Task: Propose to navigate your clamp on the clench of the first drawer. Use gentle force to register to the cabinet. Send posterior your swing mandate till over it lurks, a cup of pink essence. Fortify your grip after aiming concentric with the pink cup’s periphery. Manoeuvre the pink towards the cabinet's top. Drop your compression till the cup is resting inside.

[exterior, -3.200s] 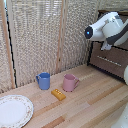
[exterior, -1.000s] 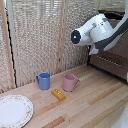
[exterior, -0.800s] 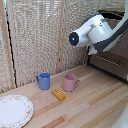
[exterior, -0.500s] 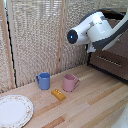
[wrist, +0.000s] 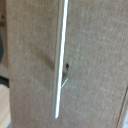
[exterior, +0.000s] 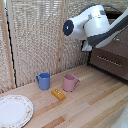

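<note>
1. From the exterior view I see the white arm (exterior: pixel 92 25) high on that view's right, its bulky body in front of the cabinet (exterior: pixel 112 52); the clamp itself is hidden behind the arm and I cannot find its fingers in either view.
2. I cannot tell whether the clamp is released or clenched; nothing shows it grasping anything.
3. The cabinet is dark brown and stands at the exterior view's right edge; one thin silver handle (exterior: pixel 108 59) runs across a drawer front below the arm.
4. The wrist view is filled by a blurred brown wooden panel (wrist: pixel 95 65) with a thin silver bar (wrist: pixel 60 60) running along it; a small dark mark sits just beside the bar; no fingers appear in this picture.
5. The pink cup (exterior: pixel 70 82) stands upright on the light wooden table (exterior: pixel 95 105), well apart from the arm and below it; its loop handle points toward the exterior view's right.
6. A blue cup (exterior: pixel 44 81) stands upright near the pink cup, on the exterior view's left of it; the two are apart.
7. A small yellow block (exterior: pixel 58 94) lies on the table in front of and between the two cups; it touches neither.
8. A patterned plate (exterior: pixel 14 111) lies flat at the exterior view's lower left; a woven screen (exterior: pixel 35 35) stands behind the table.
</note>
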